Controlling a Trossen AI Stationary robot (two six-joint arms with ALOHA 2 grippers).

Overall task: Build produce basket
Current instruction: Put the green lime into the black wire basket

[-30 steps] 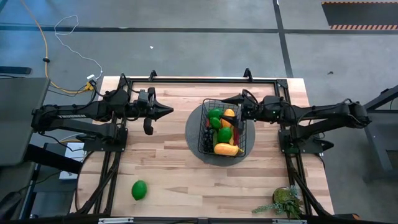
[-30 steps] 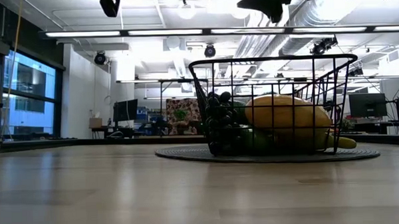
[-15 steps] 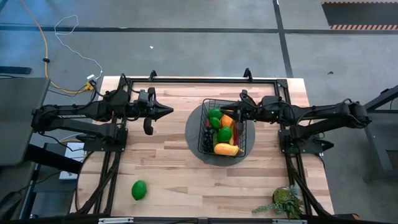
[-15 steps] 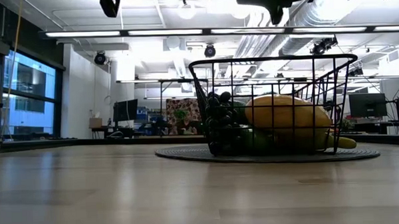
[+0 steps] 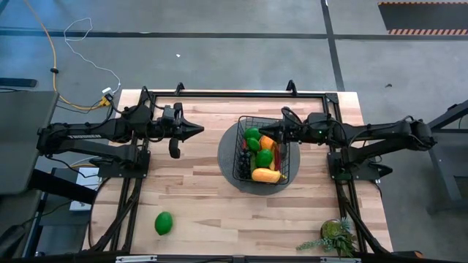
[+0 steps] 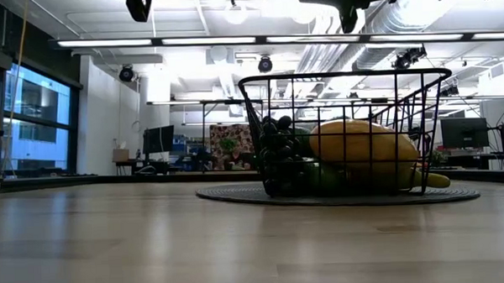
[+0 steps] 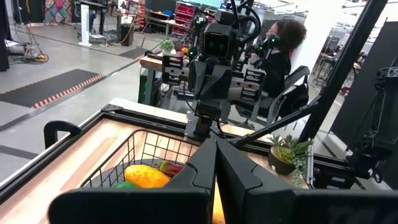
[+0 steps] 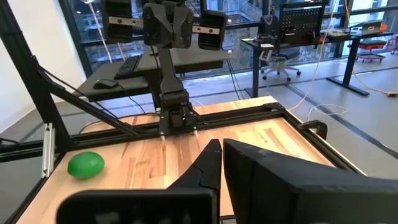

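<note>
The black wire basket [image 5: 285,166] stands on a dark grey round mat [image 5: 225,155] at the table's middle right. It holds produce: green round fruits [image 5: 254,139], an orange piece [image 5: 268,140], a yellow fruit [image 5: 266,175], purple grapes [image 6: 273,149] and a red chili. One green round fruit [image 5: 164,223] lies on the table near the front left; it also shows in the right wrist view [image 8: 86,165]. My left gripper [image 5: 199,131] is shut and empty, held high left of the basket. My right gripper [image 5: 282,130] is shut and empty, above the basket.
A small leafy plant [image 5: 333,237] stands at the table's near right corner. A black frame rail [image 5: 234,93] runs along the far edge. Bare wood lies between the basket and the loose green fruit. A person [image 7: 283,46] sits beyond the table behind the right arm.
My right gripper has closed, staying high above the basket. The basket and the produce have kept still.
</note>
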